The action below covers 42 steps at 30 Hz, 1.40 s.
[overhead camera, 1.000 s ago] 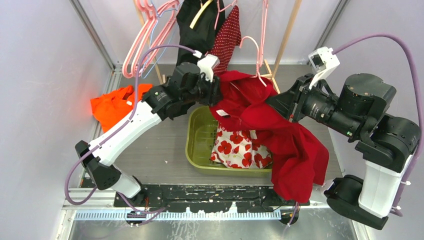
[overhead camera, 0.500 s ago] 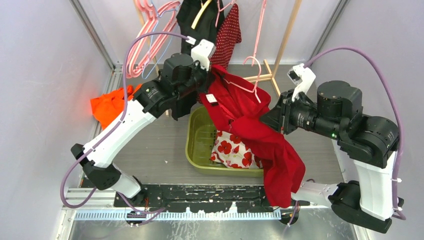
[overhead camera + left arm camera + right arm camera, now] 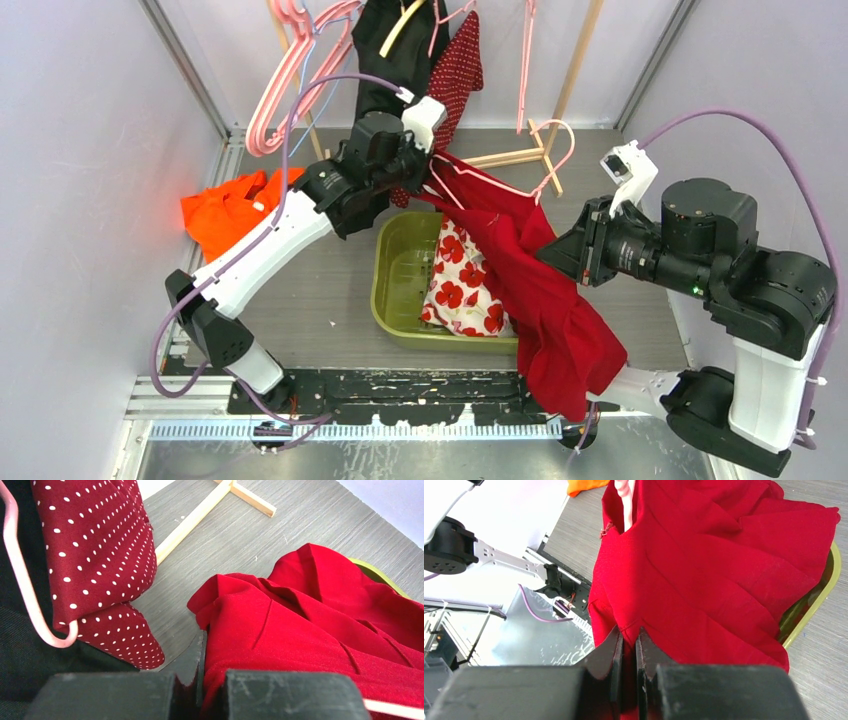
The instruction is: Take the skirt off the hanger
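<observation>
Grey table (image 3: 300,290), pale walls (image 3: 80,150) — left fingers (image 3: 290,695) and right fingers (image 3: 603,656) both pinch the red skirt (image 3: 540,290).

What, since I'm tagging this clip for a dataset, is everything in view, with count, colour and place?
pleated red fabric skirt: one, red, between both grippers, draped over the basket
thin pink plastic hanger: one, pink, in the skirt's top
olive-green plastic basket: one, green, table centre
white floral cloth: one, white with red flowers, in the basket
crumpled orange garment: one, orange, table's left side
black garment: one, black, hanging at the back
white-dotted dark-red garment: one, beside the black one
empty pink hangers: several, pink, back left
light wooden rack: one, back
left gripper: black, shut on the skirt
right gripper: black, shut on the skirt
</observation>
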Available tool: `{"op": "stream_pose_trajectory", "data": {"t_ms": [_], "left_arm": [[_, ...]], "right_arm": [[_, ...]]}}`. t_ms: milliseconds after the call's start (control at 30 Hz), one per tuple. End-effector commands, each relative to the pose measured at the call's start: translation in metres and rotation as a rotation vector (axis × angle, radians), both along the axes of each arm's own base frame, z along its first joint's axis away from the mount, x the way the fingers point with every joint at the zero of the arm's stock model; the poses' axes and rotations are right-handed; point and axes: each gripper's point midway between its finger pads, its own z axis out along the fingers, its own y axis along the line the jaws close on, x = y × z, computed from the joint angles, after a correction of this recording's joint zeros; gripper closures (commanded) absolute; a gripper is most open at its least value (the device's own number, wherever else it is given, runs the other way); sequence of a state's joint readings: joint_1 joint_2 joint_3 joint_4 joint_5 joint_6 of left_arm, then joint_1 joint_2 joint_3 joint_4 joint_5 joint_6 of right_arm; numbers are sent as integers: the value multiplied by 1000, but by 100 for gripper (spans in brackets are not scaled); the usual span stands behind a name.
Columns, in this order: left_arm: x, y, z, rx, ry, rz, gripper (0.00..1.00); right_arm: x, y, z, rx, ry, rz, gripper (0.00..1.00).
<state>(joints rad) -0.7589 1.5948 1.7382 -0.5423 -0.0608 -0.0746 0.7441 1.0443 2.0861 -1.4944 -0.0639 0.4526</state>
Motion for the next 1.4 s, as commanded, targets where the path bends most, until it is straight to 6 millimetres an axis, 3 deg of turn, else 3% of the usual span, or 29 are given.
{"op": "stream_pose_trajectory", "data": {"t_ms": [0, 200, 533, 667, 933, 1033, 1133, 1233, 1367], "left_arm": [[47, 45, 4, 6, -57, 191, 100], [32, 42, 3, -49, -4, 160, 100], [4, 55, 9, -116, 30, 170, 100], [-4, 63, 11, -111, 32, 180, 100], [-13, 82, 17, -108, 12, 225, 100], [-14, 84, 19, -109, 7, 234, 100], [-13, 83, 20, -108, 7, 236, 100], [-13, 85, 20, -105, 5, 240, 100], [-13, 87, 16, -96, 9, 250, 100]], "right_arm": [[-30, -16, 15, 88, -15, 25, 99], [-5, -11, 27, 97, -140, -14, 99], [72, -24, 79, 118, -502, -294, 99], [101, -28, 87, 98, -596, -412, 99], [125, -19, 77, 67, -619, -459, 99], [128, -5, 71, 90, -605, -412, 98], [125, 16, 48, 74, -521, -316, 98], [111, 34, 18, 45, -426, -187, 82], [100, 34, -3, 27, -353, -150, 70]]}}
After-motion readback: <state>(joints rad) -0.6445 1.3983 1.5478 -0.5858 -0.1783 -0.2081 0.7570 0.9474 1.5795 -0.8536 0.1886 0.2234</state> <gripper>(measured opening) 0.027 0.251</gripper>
